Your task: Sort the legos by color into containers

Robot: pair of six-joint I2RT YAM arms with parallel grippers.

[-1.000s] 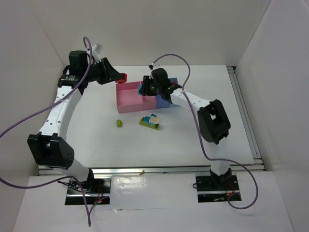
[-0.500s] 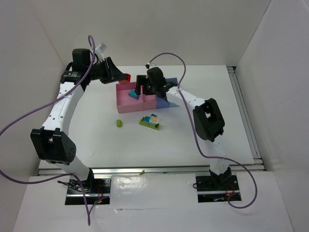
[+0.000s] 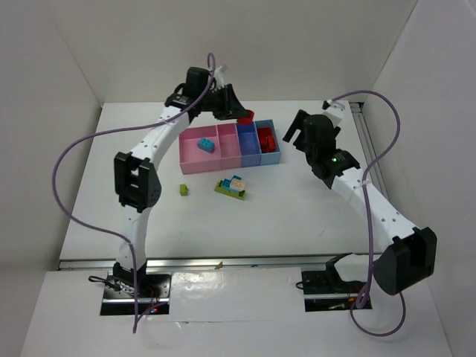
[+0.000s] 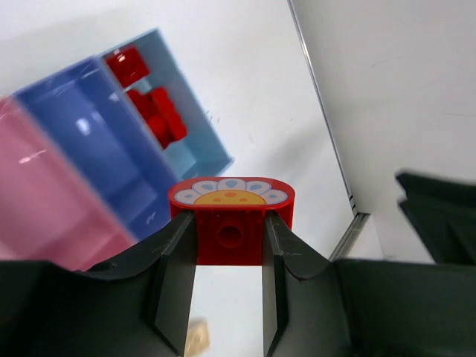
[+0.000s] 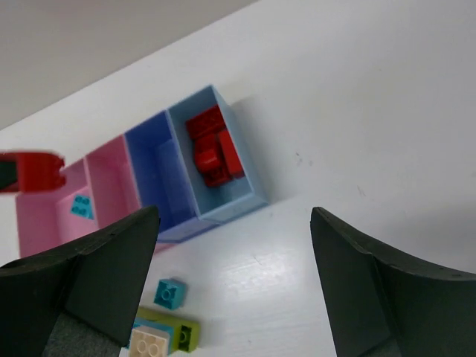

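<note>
My left gripper [image 3: 244,114] is shut on a red lego [image 4: 230,222] with a flower print, held above the back edge of the containers [image 3: 229,158]. The row runs pink, pink, periwinkle [image 4: 89,141], light blue [image 4: 195,141]. Red legos [image 5: 212,149] lie in the light blue bin and a cyan one [image 3: 206,146] lies in the left pink bin. My right gripper [image 3: 292,137] is open and empty, just right of the light blue bin. A yellow-green lego [image 3: 183,190] lies alone on the table. A cyan lego [image 5: 170,292], a yellow-green one [image 5: 175,332] and a beige one [image 5: 149,343] lie together in front of the bins.
White walls close in the table on the left, back and right. A metal rail [image 3: 375,167] runs along the table's right edge. Purple cables [image 3: 82,149] loop off both arms.
My right gripper opened, left the cyan lego in the left pink bin and swung away to the right. My left arm carried the red lego rightward, from beside the pink bin to behind the blue bins.
</note>
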